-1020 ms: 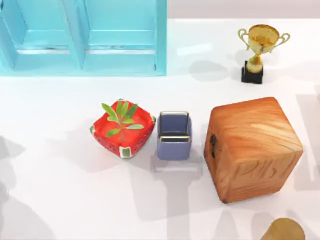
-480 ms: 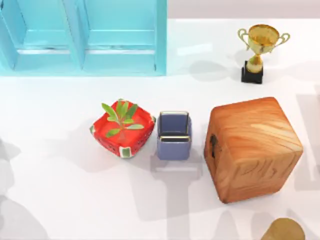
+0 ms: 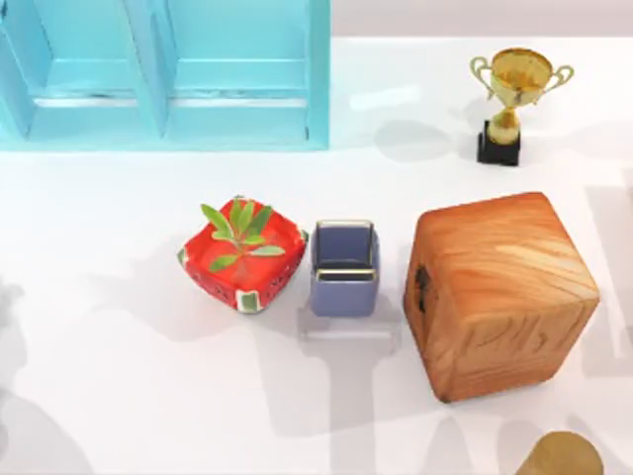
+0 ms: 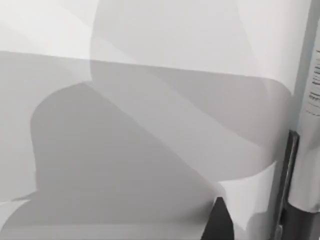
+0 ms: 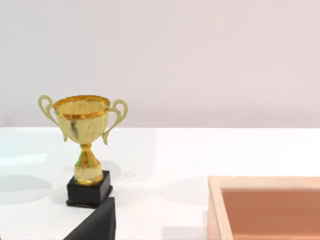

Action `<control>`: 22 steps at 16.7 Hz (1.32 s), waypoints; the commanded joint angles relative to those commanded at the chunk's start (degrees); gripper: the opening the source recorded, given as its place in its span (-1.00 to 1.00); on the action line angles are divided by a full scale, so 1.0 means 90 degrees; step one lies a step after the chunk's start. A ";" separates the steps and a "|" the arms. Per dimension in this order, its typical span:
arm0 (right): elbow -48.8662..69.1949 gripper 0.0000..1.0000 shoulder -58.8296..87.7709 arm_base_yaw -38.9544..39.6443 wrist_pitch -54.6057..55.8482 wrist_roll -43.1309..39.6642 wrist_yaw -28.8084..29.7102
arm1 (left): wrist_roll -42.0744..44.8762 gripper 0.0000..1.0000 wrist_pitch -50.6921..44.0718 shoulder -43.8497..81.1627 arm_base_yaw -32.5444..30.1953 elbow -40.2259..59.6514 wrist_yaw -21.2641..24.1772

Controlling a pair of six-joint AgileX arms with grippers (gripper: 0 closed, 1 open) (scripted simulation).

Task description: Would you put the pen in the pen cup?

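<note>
Standing at mid-desk in the top view is the pen cup point(image 3: 344, 267), blue-grey, square, upright, mouth facing up. A red watermelon-patterned pot point(image 3: 242, 253) with green leaves sits just beside it on the left, the corners almost touching. A big wooden box point(image 3: 499, 292) sits near it on the right, with a narrow strip of bare desk point(image 3: 148, 396) between them. Behind this row, a light blue cabinet point(image 3: 163, 74) covers the far left of the desk. A gold trophy point(image 3: 514, 99) on a black base stands at the far right, well apart from the cup. A round tan object point(image 3: 560, 457) is cut off by the near edge, right of centre.

Left wrist view: a dark part of the left gripper point(image 4: 218, 222) over shadowed white desk. Along the picture's edge runs what looks like the pen point(image 4: 310, 100), a slim grey shaft with fine print and a darker end. Whether it is gripped cannot be told.

Right wrist view: a dark part of the right gripper point(image 5: 97, 222), with the trophy and the box rim beyond it. Whether the fingers on either arm are wide or narrow cannot be told.
</note>
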 joint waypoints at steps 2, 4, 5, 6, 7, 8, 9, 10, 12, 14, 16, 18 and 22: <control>0.0000 1.00 0.0000 0.0000 0.0000 0.0000 0.0000 | 0.0000 -0.81 0.0000 0.0000 0.0000 0.0000 0.0000; 0.0000 1.00 0.0000 0.0000 0.0000 0.0000 0.0000 | 0.0000 -1.00 0.0000 0.0000 0.0000 0.0000 0.0000; 0.0000 1.00 0.0000 0.0000 0.0000 0.0000 0.0000 | 0.0000 -1.00 0.0000 0.0000 0.0000 0.0000 0.0000; 0.0000 1.00 0.0000 0.0000 0.0000 0.0000 0.0000 | 0.0000 -1.00 0.0000 0.0000 0.0000 0.0000 0.0000; 0.0000 1.00 0.0000 0.0000 0.0000 0.0000 0.0000 | 0.0000 -1.00 0.0000 0.0000 0.0000 0.0000 0.0000; 0.0000 1.00 0.0000 0.0000 0.0000 0.0000 0.0000 | 0.0000 -1.00 0.0000 0.0000 0.0000 0.0000 0.0000; 0.0000 1.00 0.0000 0.0000 0.0000 0.0000 0.0000 | 0.0000 -1.00 0.0000 0.0000 0.0000 0.0000 0.0000; 0.0000 1.00 0.0000 0.0000 0.0000 0.0000 0.0000 | 0.0000 -1.00 0.0000 0.0000 0.0000 0.0000 0.0000; 0.0000 1.00 0.0000 0.0000 0.0000 0.0000 0.0000 | 0.0416 -1.00 -0.1041 -0.0776 0.0234 -0.0140 0.0057; 0.0000 1.00 0.0000 0.0000 0.0000 0.0000 0.0000 | 0.0465 -1.00 -0.1124 -0.0827 0.0228 -0.0167 0.0065; 0.0000 1.00 0.0000 0.0000 0.0000 0.0000 0.0000 | 0.0639 -1.00 -0.1464 -0.1056 0.0239 -0.0227 0.0085; 0.0000 1.00 0.0000 0.0000 0.0000 0.0000 0.0000 | 0.0865 -1.00 -0.2083 -0.1440 0.0330 -0.0233 0.0099; 0.0000 1.00 0.0000 0.0000 0.0000 0.0000 0.0000 | 0.1344 -1.00 -0.3813 -0.2231 0.0895 0.0029 0.0184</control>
